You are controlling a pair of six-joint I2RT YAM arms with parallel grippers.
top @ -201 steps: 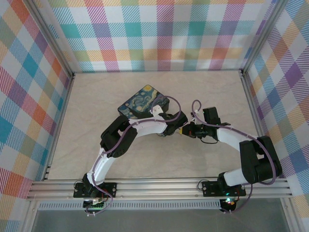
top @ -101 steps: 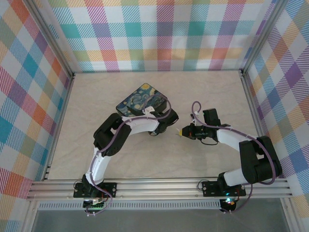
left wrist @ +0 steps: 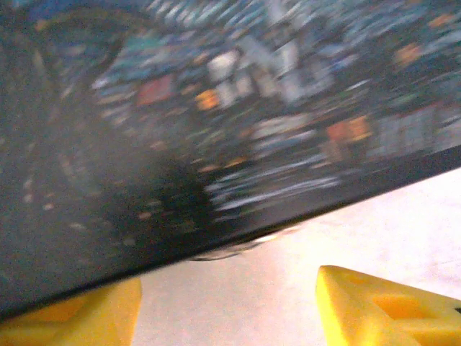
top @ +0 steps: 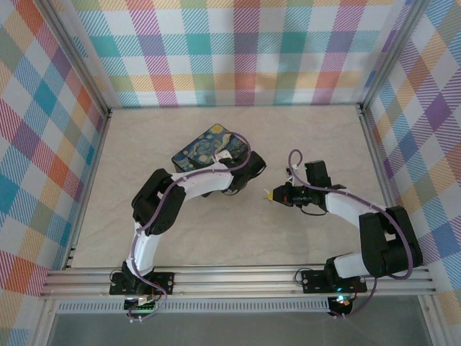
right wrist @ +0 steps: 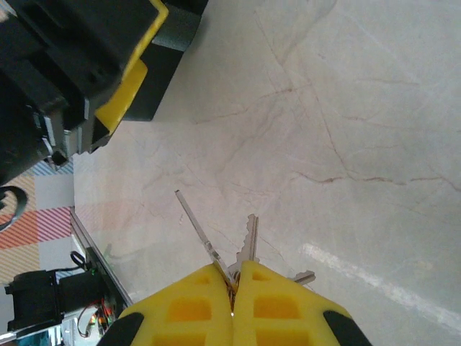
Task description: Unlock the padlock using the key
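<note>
The painted tin box [top: 209,146] lies at mid-table, and its dark painted side [left wrist: 238,108] looms close and blurred in the left wrist view. My left gripper [top: 246,171] sits at the box's right corner. Its yellow fingertips [left wrist: 382,310] stand wide apart over bare table, so it is open [left wrist: 230,317] and holds nothing. The padlock cannot be made out; a thin metal curve [left wrist: 230,249] peeks from under the box's edge. My right gripper [right wrist: 233,277] is shut on the key [right wrist: 249,238], one of three silvery blades fanning out from between its fingers. It hovers right of the box [top: 272,194].
Aluminium rails [top: 108,180] and checked walls [top: 238,50] fence in the marble-patterned table [top: 310,137]. In the right wrist view the left arm's black and yellow gripper body [right wrist: 115,79] fills the upper left. Open table lies behind and to the right of both grippers.
My left gripper drew away from the right gripper, up and left to the box's corner, and its jaws opened. The box shifted slightly left. The right gripper stayed put with the key.
</note>
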